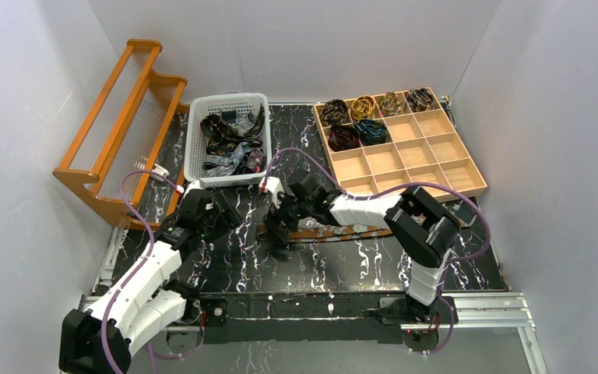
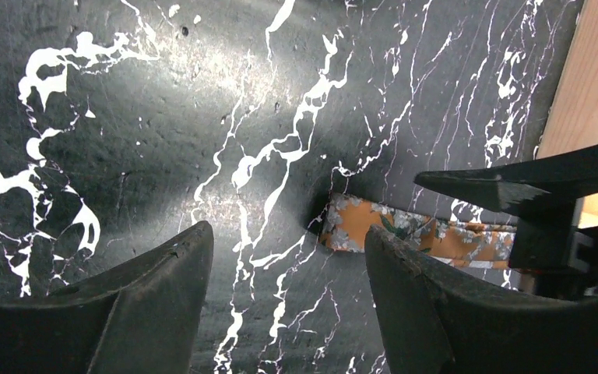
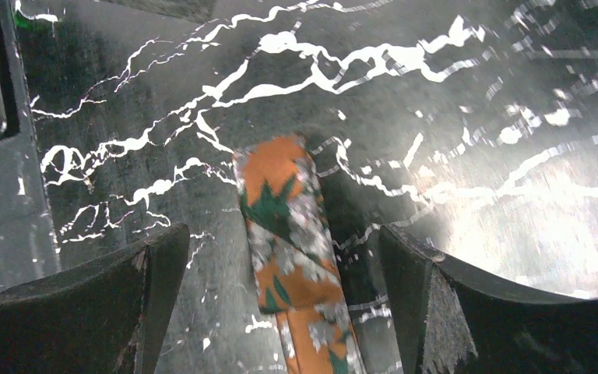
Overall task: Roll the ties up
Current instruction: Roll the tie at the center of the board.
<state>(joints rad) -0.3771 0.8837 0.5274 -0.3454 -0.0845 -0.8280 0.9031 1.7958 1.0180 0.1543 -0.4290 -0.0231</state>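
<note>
**Jaws.** The right gripper (image 3: 279, 238) stood with its jaws spread wide and gripped nothing. The tie (image 3: 280, 195) lay flat on the table (image 3: 467, 117) in the gap, touching neither finger, with its blunt end just ahead of the fingertips. The left gripper (image 2: 288, 234) also stood spread and empty. From the left wrist view the same tie end lay ahead of the gap and off toward the right-hand finger, not between the jaws. One dark finger of the right gripper hung just beyond it.

**Hazards (judgement).**
- The tie lay thin and flat against the table. A closing pinch could pass over it or scrape the surface without lifting the end.
- The strip ran slightly askew to the right jaws. A roll started from there would likely come out slanted or cone-shaped.
- Both grippers worked close together at one end. A careless advance by either could bring the fingers into contact.
- The fabric looked smooth, so a loose first turn could spring open.

**Tie.** It was orange-brown with dark green leaf shapes and grey mottling, narrow and unrolled. The rest of its length trailed back under the right wrist.

**Beyond.** Farther out, a tray (image 1: 445, 148) held six coils (image 1: 362, 107), and a basket (image 1: 196, 132) held loose ties (image 1: 230, 144).
</note>
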